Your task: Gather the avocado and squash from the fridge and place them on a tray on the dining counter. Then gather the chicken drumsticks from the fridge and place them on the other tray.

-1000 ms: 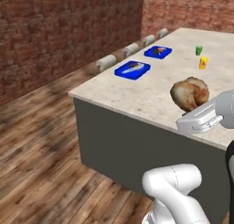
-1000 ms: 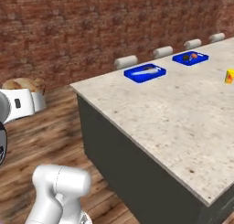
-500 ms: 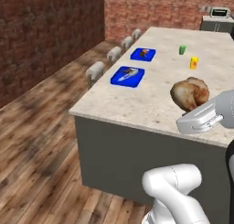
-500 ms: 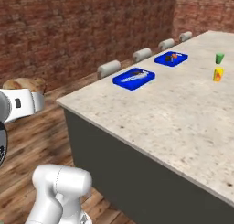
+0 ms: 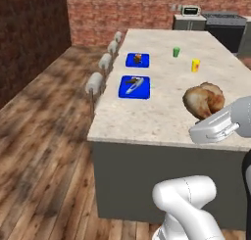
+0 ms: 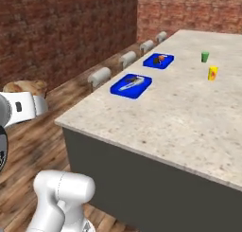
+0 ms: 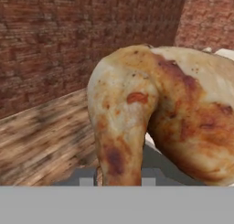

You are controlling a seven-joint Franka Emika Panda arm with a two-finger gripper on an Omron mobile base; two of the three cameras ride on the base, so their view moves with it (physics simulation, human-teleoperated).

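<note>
The dining counter (image 5: 162, 111) is a long island with a beige speckled stone worktop on a dark grey base, its length running away from the base cameras; since a second ago the views have swung, so it now lies nearly end-on. Two shallow bright-blue trays, the tray (image 5: 138, 60) and the other tray (image 5: 134, 86), sit near its left edge. The chicken drumsticks (image 7: 160, 122), glossy golden-brown, are clamped in the fingers (image 7: 84, 181), bone end down between them.

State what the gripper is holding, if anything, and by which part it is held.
The gripper holds the chicken drumsticks, its jaws shut on the narrow lower end of one piece, the meaty part sticking out beyond the fingertips.
</note>
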